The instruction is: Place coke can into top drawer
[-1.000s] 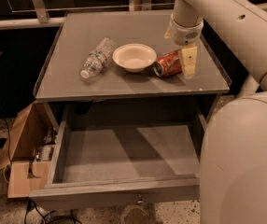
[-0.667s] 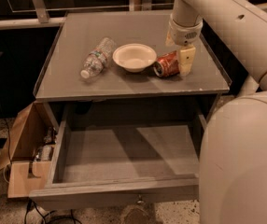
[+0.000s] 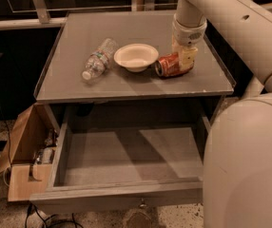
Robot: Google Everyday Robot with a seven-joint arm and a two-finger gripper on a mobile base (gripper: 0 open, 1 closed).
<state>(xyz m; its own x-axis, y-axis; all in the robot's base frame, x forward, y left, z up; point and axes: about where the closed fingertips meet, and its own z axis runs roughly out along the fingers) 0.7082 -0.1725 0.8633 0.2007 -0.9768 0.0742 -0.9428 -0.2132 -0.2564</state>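
The coke can [image 3: 167,65] lies on its side on the grey cabinet top [image 3: 126,27], at its right, just right of a white bowl. My gripper [image 3: 186,60] points straight down at the can's right end and is right up against it. The can rests on the surface. The top drawer [image 3: 126,158] stands pulled out below the cabinet top, with nothing lying on its flat grey bottom and a small knob at its front wall.
A white bowl [image 3: 136,56] sits at the middle of the cabinet top. A clear plastic water bottle [image 3: 98,58] lies on its side to the bowl's left. An open cardboard box [image 3: 24,148] stands on the floor left of the drawer. My arm's bulky body fills the right side.
The gripper has stayed at the can's right end with hardly any movement. The can and bowl have shifted slightly; the bottle and drawer have not moved.
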